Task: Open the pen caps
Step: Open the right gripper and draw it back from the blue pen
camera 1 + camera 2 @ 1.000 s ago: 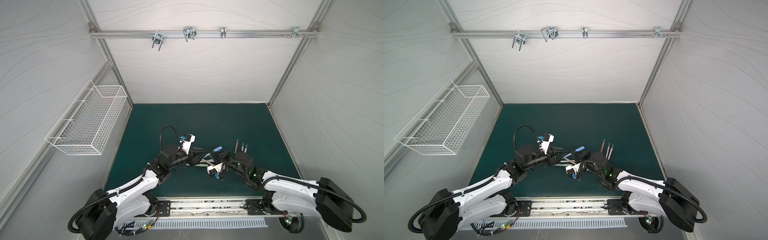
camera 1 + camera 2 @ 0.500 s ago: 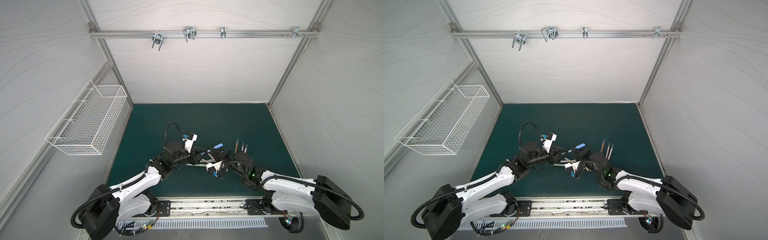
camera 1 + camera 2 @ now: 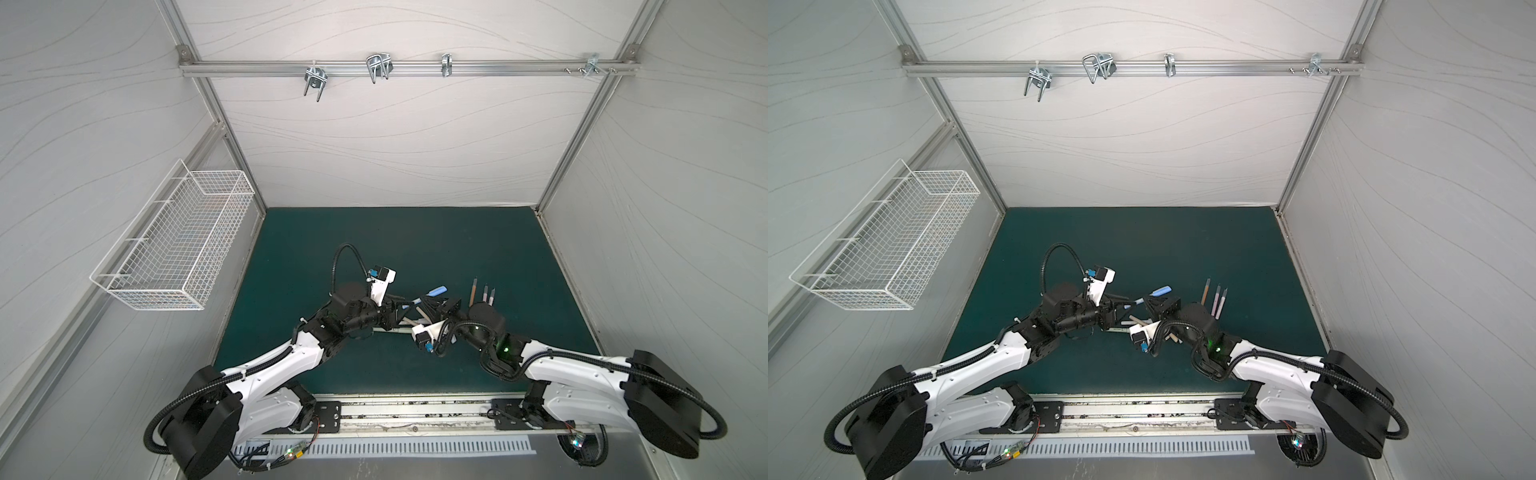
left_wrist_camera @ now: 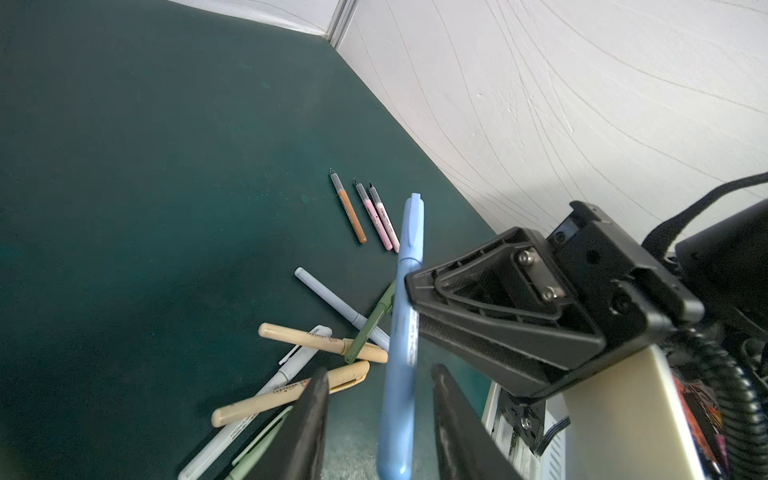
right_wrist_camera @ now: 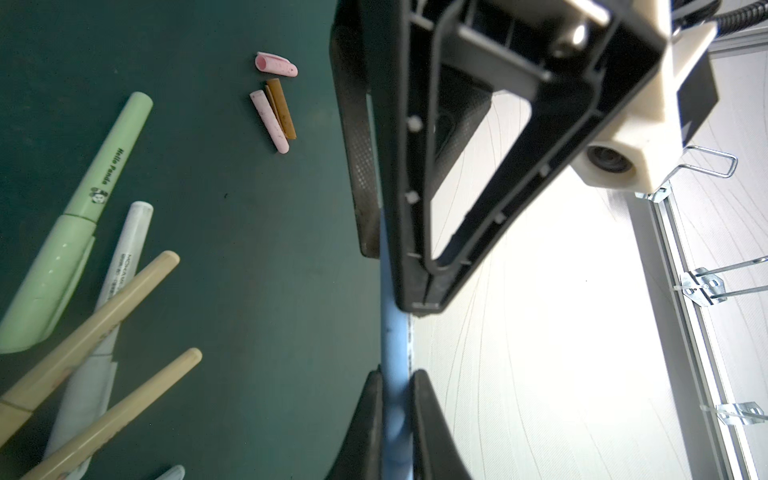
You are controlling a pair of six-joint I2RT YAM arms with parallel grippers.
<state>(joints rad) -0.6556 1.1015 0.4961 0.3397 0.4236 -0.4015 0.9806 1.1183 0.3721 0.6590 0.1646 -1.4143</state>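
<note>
Both arms wear glossy white shells, the left arm (image 3: 282,365) at the lower left of a top view and the right arm (image 3: 573,368) at the lower right. Each has black joints and a fat black shoulder drum (image 3: 199,428). Black corrugated cable (image 3: 336,266) runs along them (a green light (image 3: 505,349) glows on the right one). The wrist cameras sit in white blocks (image 3: 381,284) with blue plugs. The fingers (image 4: 498,307) are black, ribbed, hollow triangles with two silver screws (image 4: 536,270).
</note>
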